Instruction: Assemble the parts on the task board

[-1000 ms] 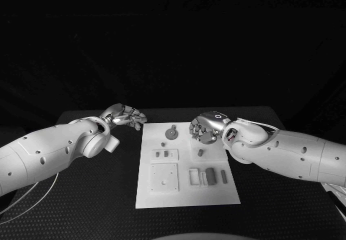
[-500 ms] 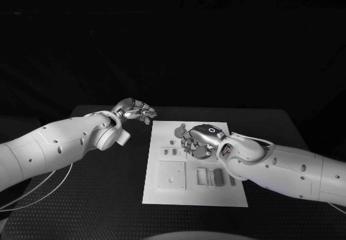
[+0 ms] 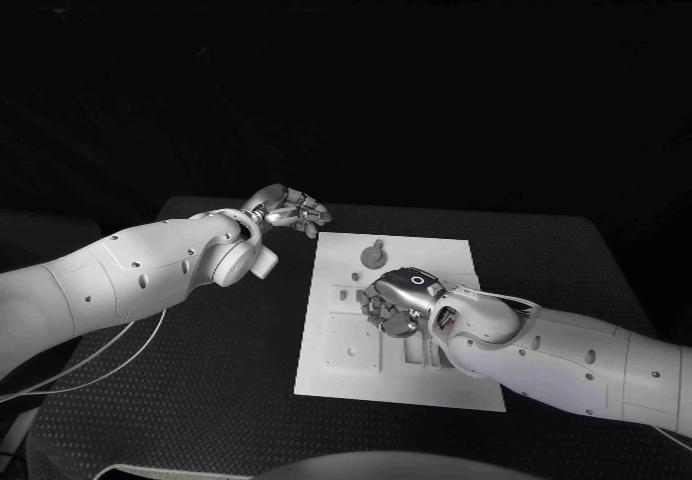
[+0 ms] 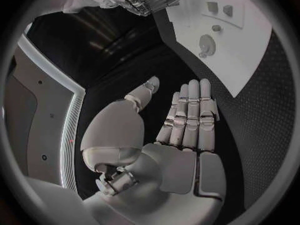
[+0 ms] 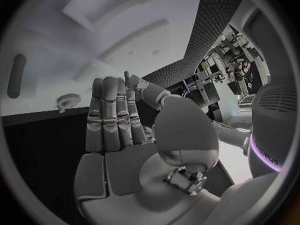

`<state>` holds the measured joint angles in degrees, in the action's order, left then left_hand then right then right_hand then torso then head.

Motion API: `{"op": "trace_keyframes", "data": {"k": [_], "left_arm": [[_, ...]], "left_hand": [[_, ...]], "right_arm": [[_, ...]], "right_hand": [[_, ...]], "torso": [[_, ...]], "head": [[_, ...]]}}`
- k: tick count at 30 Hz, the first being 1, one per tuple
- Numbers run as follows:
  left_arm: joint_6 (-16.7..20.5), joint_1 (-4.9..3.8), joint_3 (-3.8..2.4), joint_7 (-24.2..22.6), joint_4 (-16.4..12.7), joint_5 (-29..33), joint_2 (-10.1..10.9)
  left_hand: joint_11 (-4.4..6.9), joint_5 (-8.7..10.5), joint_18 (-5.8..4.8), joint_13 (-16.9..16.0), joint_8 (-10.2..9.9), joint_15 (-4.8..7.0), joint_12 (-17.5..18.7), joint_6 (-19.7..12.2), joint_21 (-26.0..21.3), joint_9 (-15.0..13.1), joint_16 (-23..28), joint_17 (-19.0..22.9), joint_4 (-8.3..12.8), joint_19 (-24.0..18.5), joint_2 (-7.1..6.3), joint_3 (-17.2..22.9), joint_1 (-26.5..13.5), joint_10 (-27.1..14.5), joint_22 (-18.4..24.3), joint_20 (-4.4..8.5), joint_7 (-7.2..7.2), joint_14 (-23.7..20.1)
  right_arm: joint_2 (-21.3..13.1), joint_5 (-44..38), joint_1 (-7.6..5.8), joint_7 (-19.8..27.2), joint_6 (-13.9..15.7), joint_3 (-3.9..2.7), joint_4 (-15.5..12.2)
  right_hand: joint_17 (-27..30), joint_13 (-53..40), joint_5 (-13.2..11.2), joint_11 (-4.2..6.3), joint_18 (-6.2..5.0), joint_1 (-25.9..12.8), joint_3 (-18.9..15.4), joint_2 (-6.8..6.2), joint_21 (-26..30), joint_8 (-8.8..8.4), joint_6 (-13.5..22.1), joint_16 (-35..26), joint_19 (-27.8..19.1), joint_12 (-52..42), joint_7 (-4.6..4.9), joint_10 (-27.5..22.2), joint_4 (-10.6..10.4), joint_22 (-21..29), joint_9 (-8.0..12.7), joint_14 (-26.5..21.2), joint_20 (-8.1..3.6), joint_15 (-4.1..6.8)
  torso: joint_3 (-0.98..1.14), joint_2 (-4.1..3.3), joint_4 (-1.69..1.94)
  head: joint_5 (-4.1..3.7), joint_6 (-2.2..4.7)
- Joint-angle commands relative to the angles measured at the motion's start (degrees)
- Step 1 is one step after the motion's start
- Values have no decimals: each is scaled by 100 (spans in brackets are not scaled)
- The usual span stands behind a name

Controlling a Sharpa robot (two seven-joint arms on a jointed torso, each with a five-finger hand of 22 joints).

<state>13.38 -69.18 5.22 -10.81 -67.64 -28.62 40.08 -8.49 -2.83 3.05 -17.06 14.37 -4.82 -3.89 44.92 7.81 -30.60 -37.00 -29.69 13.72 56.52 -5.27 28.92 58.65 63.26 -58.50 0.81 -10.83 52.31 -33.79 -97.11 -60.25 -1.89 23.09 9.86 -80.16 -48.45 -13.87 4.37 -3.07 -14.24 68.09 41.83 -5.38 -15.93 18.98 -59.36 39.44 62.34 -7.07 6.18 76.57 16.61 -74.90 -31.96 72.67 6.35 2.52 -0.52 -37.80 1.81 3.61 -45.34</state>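
The right hand hangs over the middle of the white board, fingers straight and together in its wrist view, most likely holding a small part. It looks to be carrying that part, so next it must lower and release it carefully. Farther off, a round part lies alone with room around it. The left hand waits past the board's far corner, empty, fingers extended.
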Motion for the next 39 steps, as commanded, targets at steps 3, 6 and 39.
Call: {"op": "trace_keyframes", "data": {"k": [3,6,39], "left_arm": [[9,-5,-6,-88,-15,64,-18],[-7,-5,-6,-88,-16,64,-21],[-52,-5,-6,-71,-35,64,-3]], "left_hand": [[17,-4,54,6,39,-25,-7,31,-24,-1,30,-12,-8,35,-4,-24,-42,-21,5,-22,4,30],[17,-4,54,6,39,-25,-8,31,-25,-1,32,-14,-8,34,-4,-24,-42,-21,5,-22,4,30],[18,-4,53,10,41,-27,-6,31,-35,3,51,-35,-13,33,-1,-26,-45,-20,4,-23,1,29]], "right_arm": [[45,-167,31,-5,-167,11,10],[50,-169,46,-4,-211,24,31],[139,-207,140,-21,-330,74,173]], "right_hand": [[6,-8,23,-9,-76,16,38,62,-25,10,-40,25,21,26,-3,25,-10,-131,-13,-15,-1,33],[6,-9,23,-9,-76,15,38,63,-25,10,-39,25,21,27,-2,25,-10,-131,-14,-15,-1,32],[12,-20,22,-11,-76,2,40,71,-22,5,-31,27,15,36,1,23,-6,-130,-27,-19,-1,30]], "torso": [[4,3,-16],[5,3,-9],[-2,4,-19]], "head": [[57,-42],[58,-53],[125,-148]]}}
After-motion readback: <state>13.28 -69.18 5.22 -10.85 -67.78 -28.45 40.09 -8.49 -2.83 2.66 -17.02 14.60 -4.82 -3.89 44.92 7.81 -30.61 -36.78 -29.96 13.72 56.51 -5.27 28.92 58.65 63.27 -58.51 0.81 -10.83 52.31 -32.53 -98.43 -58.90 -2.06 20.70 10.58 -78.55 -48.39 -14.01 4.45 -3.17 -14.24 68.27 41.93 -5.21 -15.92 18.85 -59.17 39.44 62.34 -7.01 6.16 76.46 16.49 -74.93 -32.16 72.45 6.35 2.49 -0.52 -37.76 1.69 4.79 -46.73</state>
